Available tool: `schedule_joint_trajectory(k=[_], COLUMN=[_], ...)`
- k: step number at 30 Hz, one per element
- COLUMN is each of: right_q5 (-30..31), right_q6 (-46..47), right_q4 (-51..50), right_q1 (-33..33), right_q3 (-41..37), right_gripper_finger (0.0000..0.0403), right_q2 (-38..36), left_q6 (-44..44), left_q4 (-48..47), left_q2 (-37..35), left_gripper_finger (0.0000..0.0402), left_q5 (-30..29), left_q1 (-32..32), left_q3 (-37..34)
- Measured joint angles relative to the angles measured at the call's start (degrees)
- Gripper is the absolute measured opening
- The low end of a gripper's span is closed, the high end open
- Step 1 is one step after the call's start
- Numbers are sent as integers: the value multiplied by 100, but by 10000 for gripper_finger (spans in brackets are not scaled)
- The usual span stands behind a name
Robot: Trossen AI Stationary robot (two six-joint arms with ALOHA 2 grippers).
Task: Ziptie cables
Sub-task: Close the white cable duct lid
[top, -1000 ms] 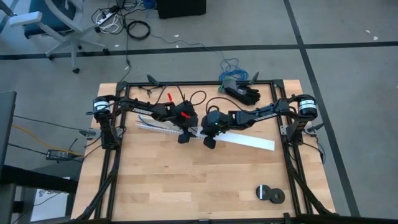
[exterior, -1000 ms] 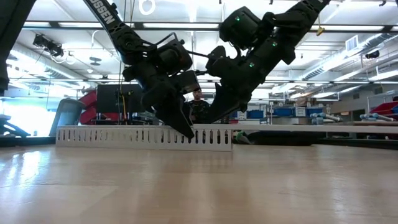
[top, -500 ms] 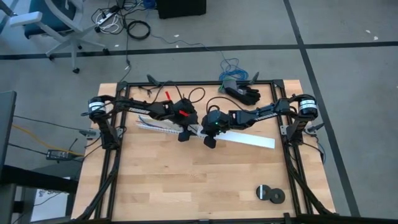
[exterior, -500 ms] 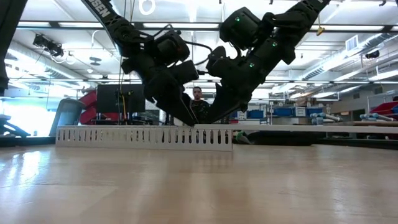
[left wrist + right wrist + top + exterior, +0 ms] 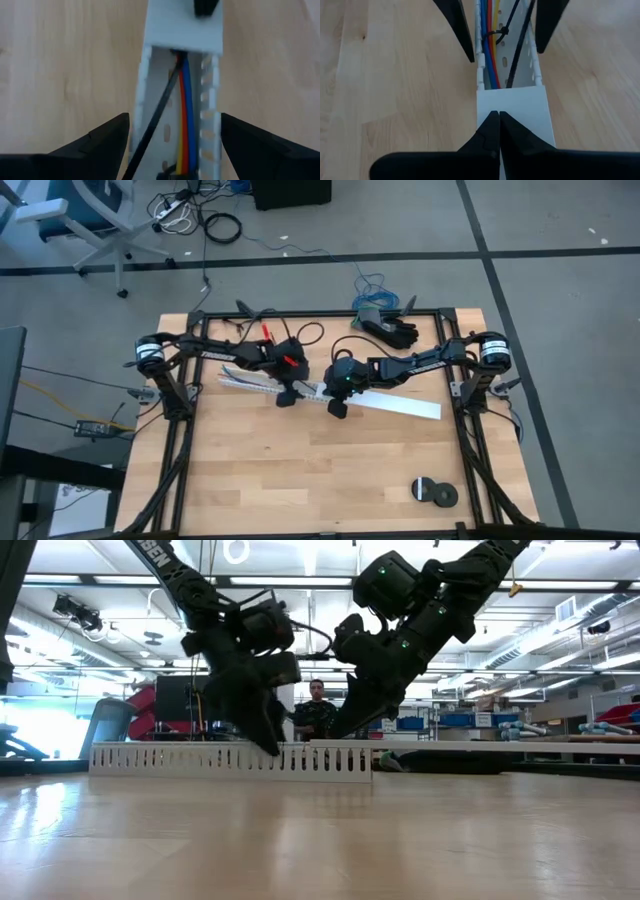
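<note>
A white slotted channel [image 5: 250,383] lies across the table's middle, and a flat white cover [image 5: 400,406] closes its right part. In the uncovered part run the cables [image 5: 186,115], yellow, red and blue. One black ziptie [image 5: 499,33] is looped around them, and a second black ziptie [image 5: 152,125] lies loose along them. My left gripper [image 5: 175,117] is open above the channel, one finger on each side, touching neither wall. My right gripper [image 5: 496,116] is shut, just to its right on the cover's end. My right gripper presses its shut fingertips down on the white cover [image 5: 512,107], close to the cover's left end where the uncovered channel begins. The fingers slant down from the table's right and lie along the channel. The cover lies flat on the channel.
Two black rolls [image 5: 434,492] lie near the table's front right corner. A black object [image 5: 392,328] and a coil of blue wire [image 5: 372,292] are at the far edge. Bare wood lies in front of the channel. A person [image 5: 318,705] is in the room behind the table.
My left gripper has moved along the channel toward the table's left edge, away from my right gripper, and has risen a little. The channel, cover and cables have stayed where they were.
</note>
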Motion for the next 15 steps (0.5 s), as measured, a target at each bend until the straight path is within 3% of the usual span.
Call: schedule_joint_trajectory(k=[15], right_q5=[-39], right_q6=[9], right_q4=[-10], right_q1=[-50], right_q3=[1], right_gripper_finger=[0], right_q2=[0], left_q6=[-325], left_q4=[958], left_q2=[0], left_gripper_finger=[296], left_q5=[2], left_q1=[2], left_q3=[-744])
